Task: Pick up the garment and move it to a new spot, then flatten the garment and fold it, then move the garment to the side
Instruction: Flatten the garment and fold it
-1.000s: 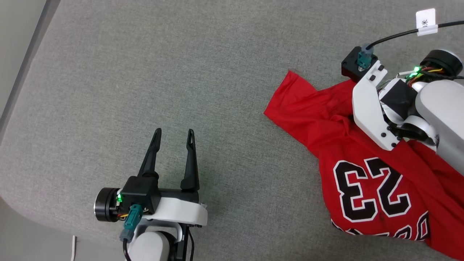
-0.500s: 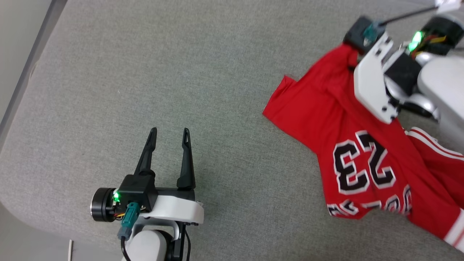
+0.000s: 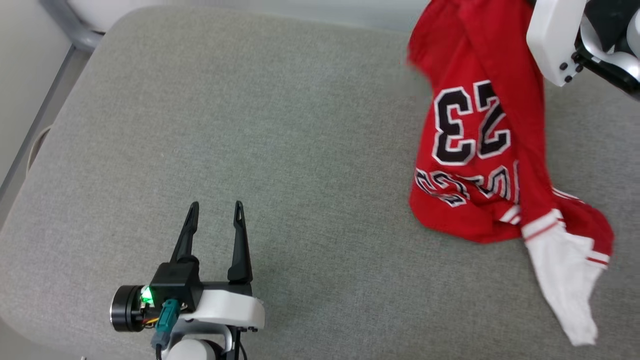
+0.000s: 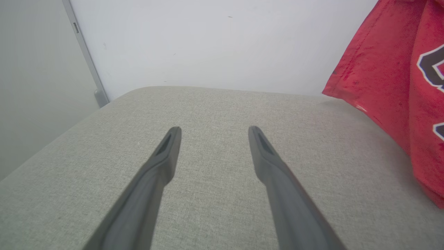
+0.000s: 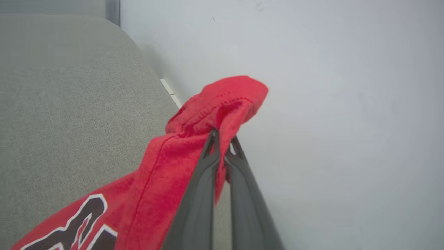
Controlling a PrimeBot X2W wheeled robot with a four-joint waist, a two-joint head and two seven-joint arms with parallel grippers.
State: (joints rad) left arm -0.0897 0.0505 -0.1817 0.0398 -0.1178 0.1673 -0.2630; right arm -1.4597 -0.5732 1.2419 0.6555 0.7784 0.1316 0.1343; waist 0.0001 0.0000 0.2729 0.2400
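**Garment** (image 3: 475, 150): red jersey with a black, white-outlined "23" facing you and lettering below it. It hangs from a pinched red fold near the far right corner of the cushion (image 3: 275, 125). Its lower part bunches toward the right edge. A white sleeve (image 3: 560, 285) with red-striped trim trails toward the near right corner and seems to lie on the cushion.

**Right gripper** (image 5: 223, 139): your fingers are pressed together at the tips, pinching a hemmed fold of the garment. The cloth drapes over one finger and falls away below. The gripper is held above the cushion, close to the wall (image 5: 347, 121).

**Left gripper** (image 3: 215, 207): your fingers are spread with nothing between them and point toward the far edge. It is over the near left part of the cushion, well apart from the garment.

**Cushion**: grey woven fabric with rounded corners. The pale wall stands beyond its far edge.
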